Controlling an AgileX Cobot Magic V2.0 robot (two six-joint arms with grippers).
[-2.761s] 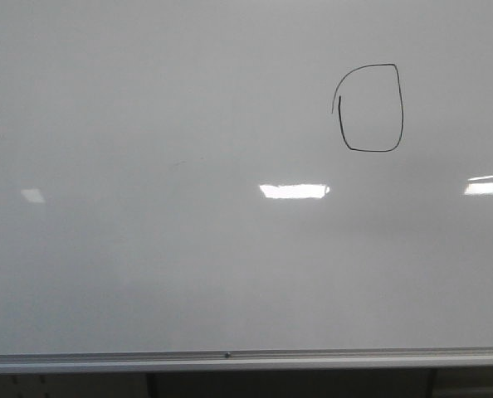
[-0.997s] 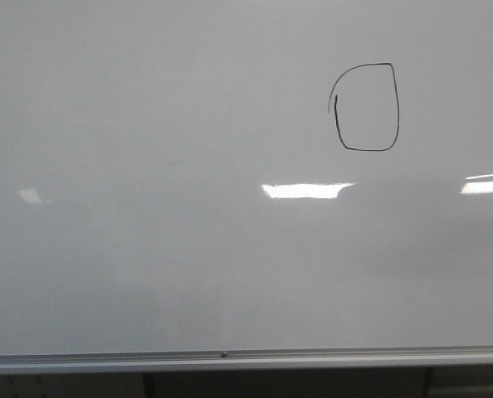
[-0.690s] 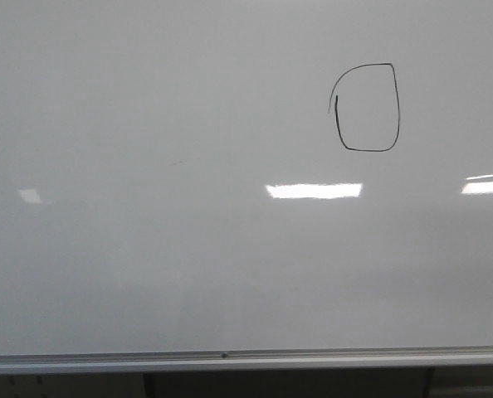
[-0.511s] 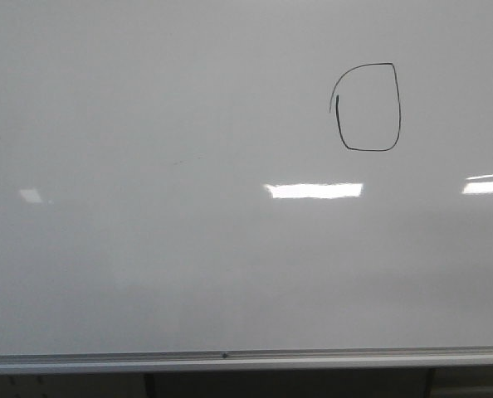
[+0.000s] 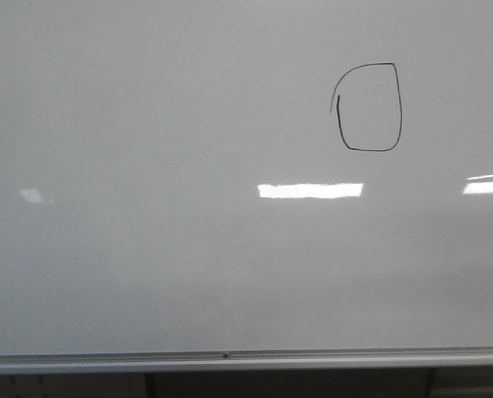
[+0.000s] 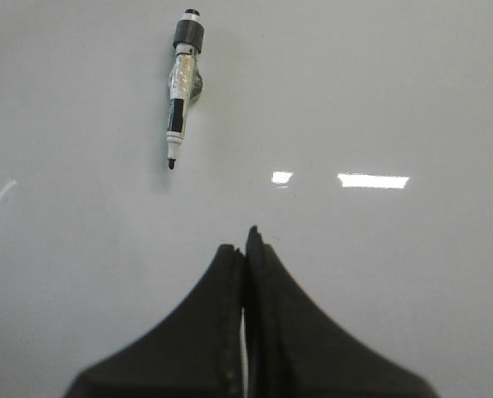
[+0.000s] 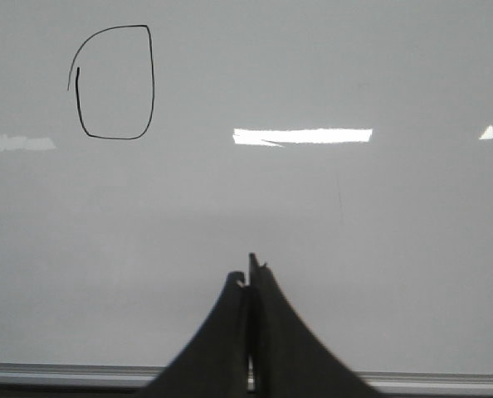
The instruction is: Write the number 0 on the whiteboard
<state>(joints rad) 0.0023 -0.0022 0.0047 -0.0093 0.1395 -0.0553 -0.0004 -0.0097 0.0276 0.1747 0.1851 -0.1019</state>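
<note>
Thin black squarish number 0 [image 5: 369, 108] drawn on the glossy white-grey whiteboard [image 5: 188, 249].
Left fingers [image 6: 230, 282] and right fingers [image 7: 234, 303] both pressed together, holding nothing.

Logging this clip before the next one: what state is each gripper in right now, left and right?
Left gripper: closed, holding nothing; the marker sits apart from it on the whiteboard.
Right gripper: closed, holding nothing.
</note>
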